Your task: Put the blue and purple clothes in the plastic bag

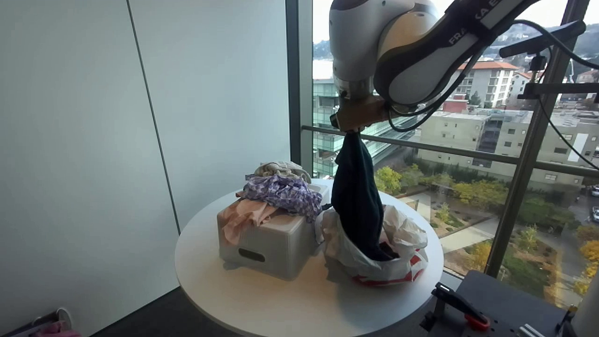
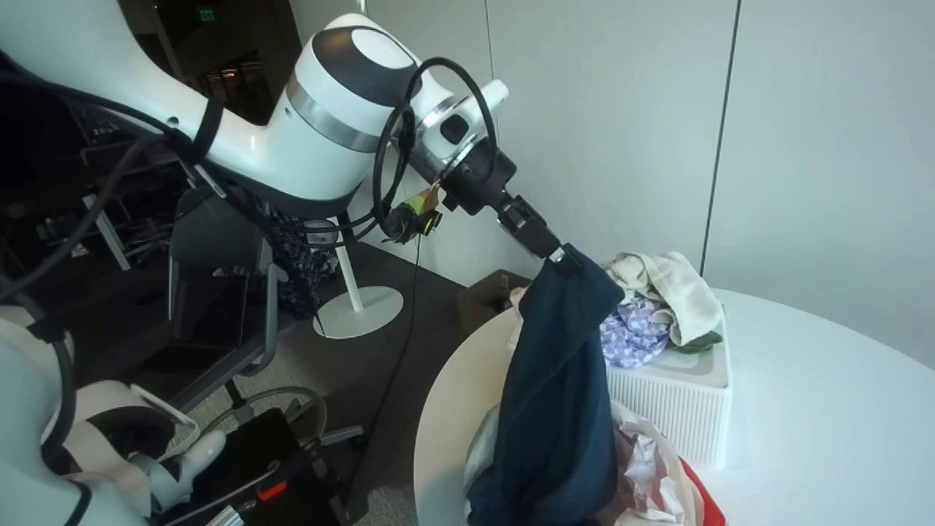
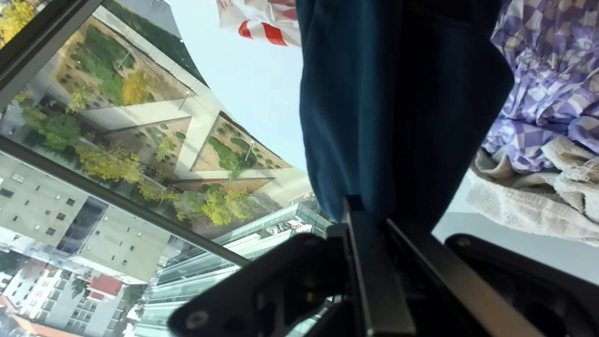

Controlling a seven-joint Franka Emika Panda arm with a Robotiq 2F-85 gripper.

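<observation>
My gripper [image 1: 354, 131] is shut on the top of a dark blue cloth [image 1: 358, 196]. The fingers also show in an exterior view [image 2: 561, 256] and pinch the cloth in the wrist view [image 3: 372, 217]. The blue cloth [image 2: 559, 387] hangs straight down, and its lower end lies inside the opening of the white plastic bag [image 1: 358, 264]. The bag has red markings and stands open on the table; its edge shows in the wrist view [image 3: 262, 21]. The purple checked cloth [image 1: 281, 189] lies crumpled on a pale box, also seen in the wrist view [image 3: 545, 79].
The pale box [image 1: 276, 252] stands on the round white table [image 1: 262, 304] beside the bag. A peach cloth [image 1: 248, 213] and a beige cloth [image 2: 683, 292] lie on it with the purple one. A window with a dark frame [image 1: 510, 210] is close behind the table.
</observation>
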